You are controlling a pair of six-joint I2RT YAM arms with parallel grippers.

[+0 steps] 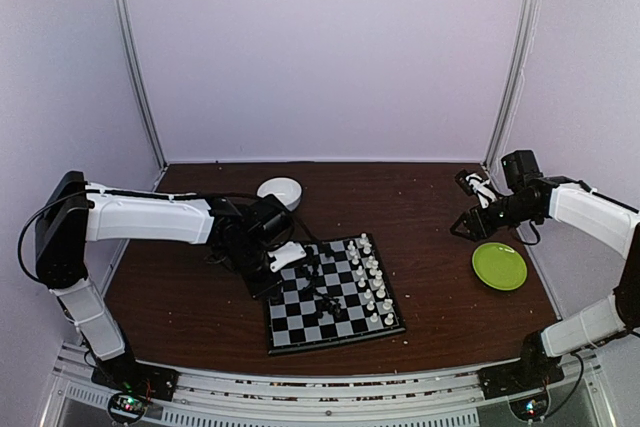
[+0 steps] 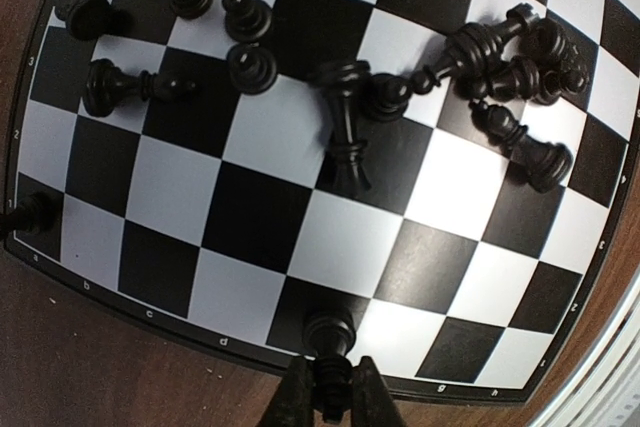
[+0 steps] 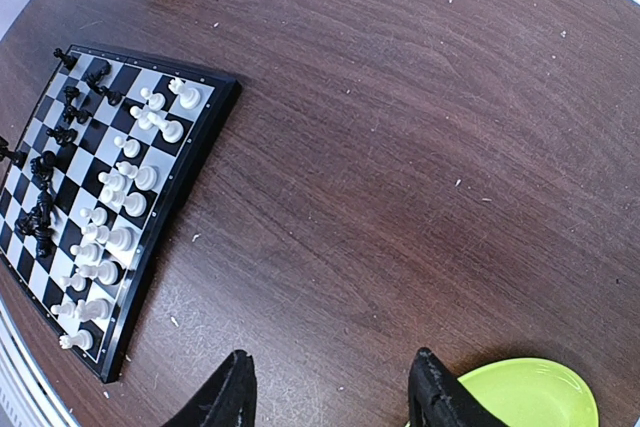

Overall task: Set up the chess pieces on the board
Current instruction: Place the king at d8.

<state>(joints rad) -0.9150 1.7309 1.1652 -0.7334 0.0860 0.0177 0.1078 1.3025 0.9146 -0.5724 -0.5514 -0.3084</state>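
This is a robotics lab booth. Behind the board (image 1: 295,322) stand plain pale walls (image 1: 320,47) with thin metal posts (image 1: 135,57) in the corners. The board lies on a dark wooden bench (image 1: 430,207); in front of it two white robot arms (image 1: 150,219) are fixed on a metal rail (image 1: 300,392).

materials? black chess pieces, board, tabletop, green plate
Black pieces: likely glossy plastic, sharp highlights on the heads. Board: smooth, probably plastic or laminate, slight sheen. Tabletop: dark wood-grain, maybe veneer or laminate. Green plate: uniform colour, soft gloss, plastic or glazed ceramic; cannot tell.
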